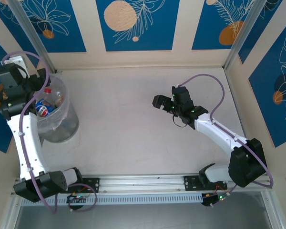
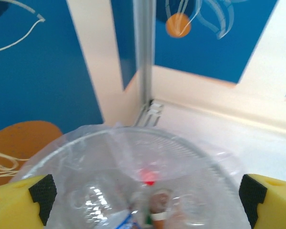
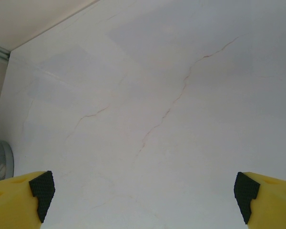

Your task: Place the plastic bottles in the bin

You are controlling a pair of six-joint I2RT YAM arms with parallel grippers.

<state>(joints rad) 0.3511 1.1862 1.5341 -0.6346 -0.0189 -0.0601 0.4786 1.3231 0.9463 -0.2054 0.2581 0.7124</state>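
The bin (image 1: 68, 125), round and lined with a crinkly clear bag, stands at the table's far left. Inside it lie plastic bottles (image 1: 46, 104): one with a red cap, one with a blue and red label. My left gripper (image 1: 32, 91) hangs over the bin's left rim, open with nothing between its fingers. In the left wrist view the left gripper (image 2: 145, 192) spans the bin rim (image 2: 195, 149), with a red-capped bottle (image 2: 149, 177) and a brown one (image 2: 160, 204) blurred below. My right gripper (image 1: 158, 102) hovers open over bare table right of centre, and the right gripper (image 3: 145, 192) holds nothing.
A metal corner post (image 2: 144, 52) and blue patterned walls (image 1: 133, 24) close in behind the bin. An aluminium rail (image 1: 143, 182) runs along the near edge between the arm bases. The grey edge of the bin (image 3: 0, 161) shows at the left of the right wrist view.
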